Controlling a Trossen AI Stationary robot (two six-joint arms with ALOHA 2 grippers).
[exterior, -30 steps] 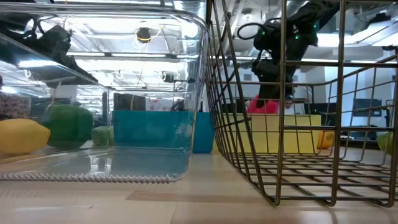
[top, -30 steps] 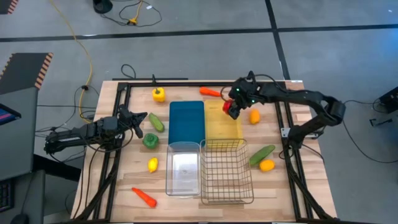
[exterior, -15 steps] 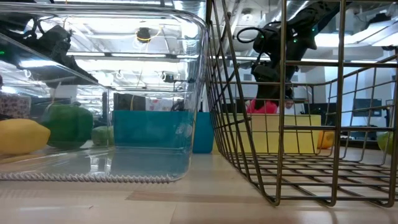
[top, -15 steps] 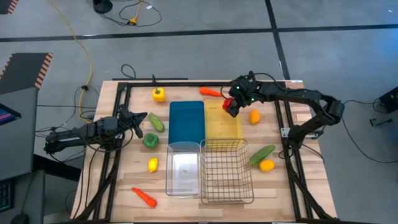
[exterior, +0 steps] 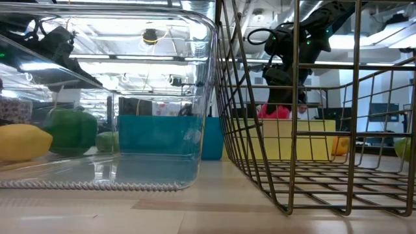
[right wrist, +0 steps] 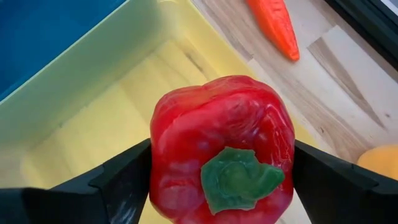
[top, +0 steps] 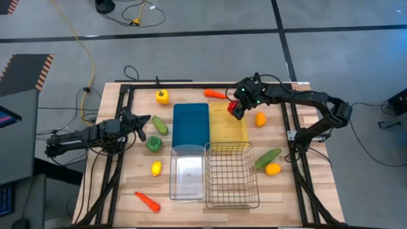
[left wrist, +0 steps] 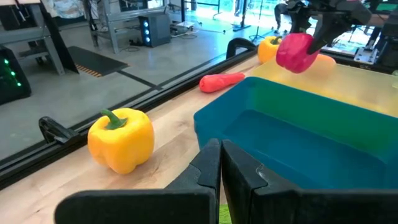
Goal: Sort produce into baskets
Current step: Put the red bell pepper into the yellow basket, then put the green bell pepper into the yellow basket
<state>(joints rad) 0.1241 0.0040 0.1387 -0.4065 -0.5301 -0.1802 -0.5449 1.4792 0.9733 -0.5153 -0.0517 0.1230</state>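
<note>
Right gripper (top: 236, 111) holds a red bell pepper (right wrist: 222, 147) between its two fingers (right wrist: 121, 180), one pressed on each side, stem end facing the wrist camera. It hangs over the far end of the yellow tray (top: 229, 130), and in the low view the pepper's lower part is hidden behind the tray's rim.

Nearest the front of the desk (top: 121, 191), an orange carrot (top: 147, 201) lies left of the clear plastic bin (top: 187, 172), and the silver wire-mesh basket (top: 232, 176) stands just beside the bin on its right. A yellow lemon (top: 156, 168) sits a little farther back on the left. To the right of the basket lie a green cucumber (top: 268, 158) and an orange (top: 273, 169), touching or nearly so.

Behind the bin and basket, the blue tray (top: 191, 124) and the yellow tray stand side by side. Left of the blue tray are a green bell pepper (top: 154, 144) and a second cucumber (top: 159, 125). Left gripper (top: 141, 119) waits at the desk's left side near that cucumber; its fingers (left wrist: 208, 162) are close together, with only a thin gap and nothing between them.

Right of the yellow tray lies a second orange (top: 260, 119). Toward the far edge, a yellow bell pepper (top: 162, 97) stands upright beyond the blue tray's far left corner, and a second carrot (top: 215, 95) lies on the wood just past the yellow tray.
</note>
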